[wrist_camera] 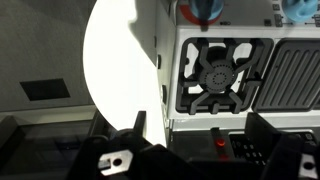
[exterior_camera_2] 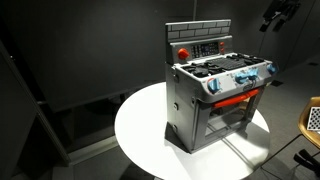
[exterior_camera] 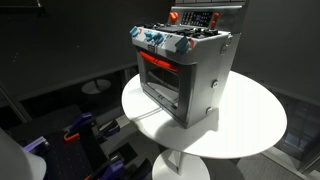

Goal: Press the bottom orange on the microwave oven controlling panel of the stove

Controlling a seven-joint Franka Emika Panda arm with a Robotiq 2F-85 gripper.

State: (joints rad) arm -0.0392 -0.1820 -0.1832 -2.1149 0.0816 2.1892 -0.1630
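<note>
Stove (exterior_camera: 185, 75): upright on the round white table (exterior_camera: 250, 125).
Panel (exterior_camera_2: 200, 48): on the stove's raised back wall, behind the burners (wrist_camera: 222, 75).
Gripper (exterior_camera_2: 278, 14): high, well apart from the stove; in the wrist view its fingers (wrist_camera: 110, 155) are spread wide.

The small boxy grey-silver toy stove (exterior_camera: 190, 80) stands upright at the centre of the frame in both exterior views (exterior_camera_2: 215, 100). Its windowed oven door is shut and trimmed in red-orange. A row of blue-and-white knobs sits above the door, with dark burners on top. The low dark rectangular control panel (exterior_camera: 203, 17) with tiny red-orange and pale buttons stands upright along the back edge (exterior_camera_2: 203, 47). In the wrist view a dark burner grate fills the centre right.
</note>
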